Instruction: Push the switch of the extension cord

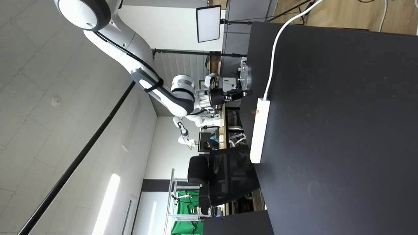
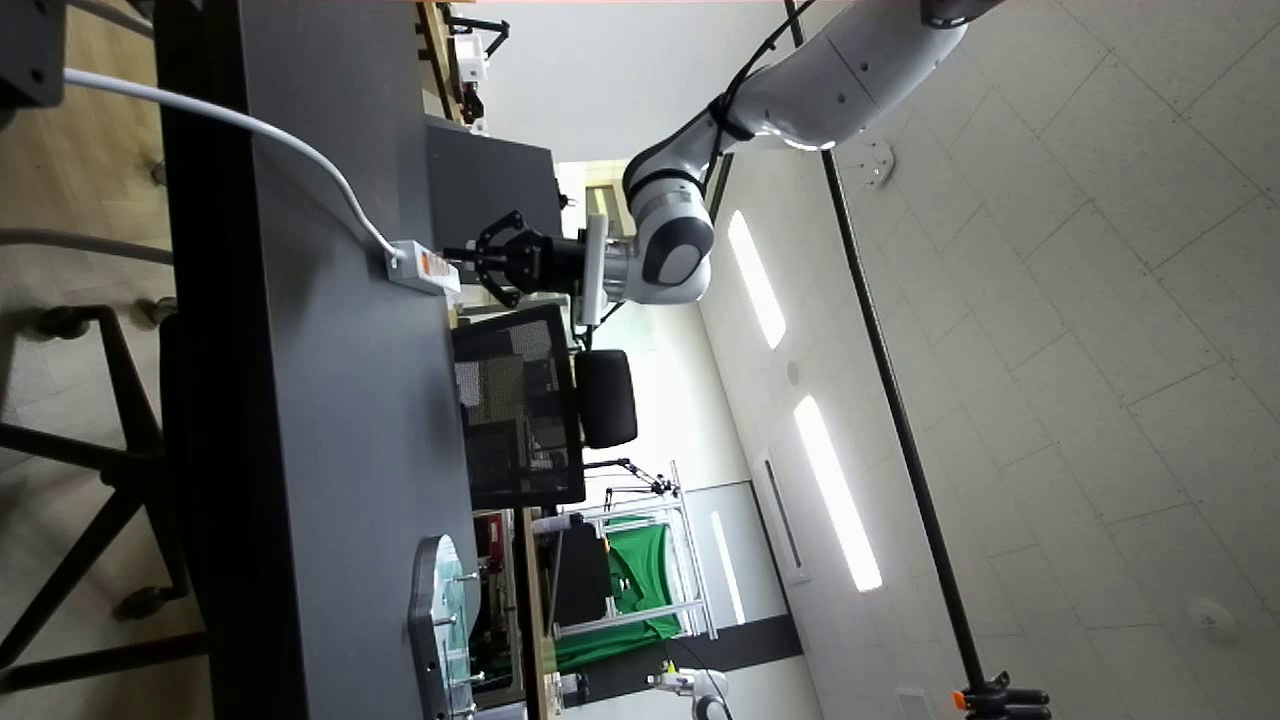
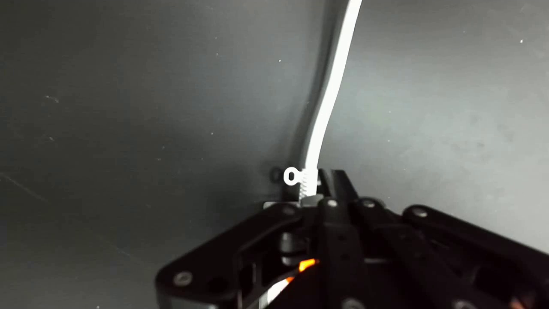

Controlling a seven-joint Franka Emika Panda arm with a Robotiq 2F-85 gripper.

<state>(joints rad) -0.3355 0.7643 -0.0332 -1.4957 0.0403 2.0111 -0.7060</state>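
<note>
The extension cord is a long white strip (image 1: 260, 130) lying on the black table; its cable end (image 2: 410, 270) faces the camera in an exterior view. An orange switch (image 2: 436, 266) shows on it near the cable end. The white cable (image 3: 328, 103) runs off from that end. My gripper (image 2: 455, 256) points down over the cable end of the strip, its fingertips together and holding nothing. In the wrist view the gripper (image 3: 336, 182) hides most of the strip; only bits of orange (image 3: 308, 264) and white show between its links. I cannot tell whether the fingertips touch the strip.
The black table (image 1: 333, 130) spreads under the strip. A round clear plate with metal posts (image 2: 450, 630) stands on it and also shows in an exterior view (image 1: 245, 76). A black mesh chair (image 2: 515, 400) stands behind the table edge.
</note>
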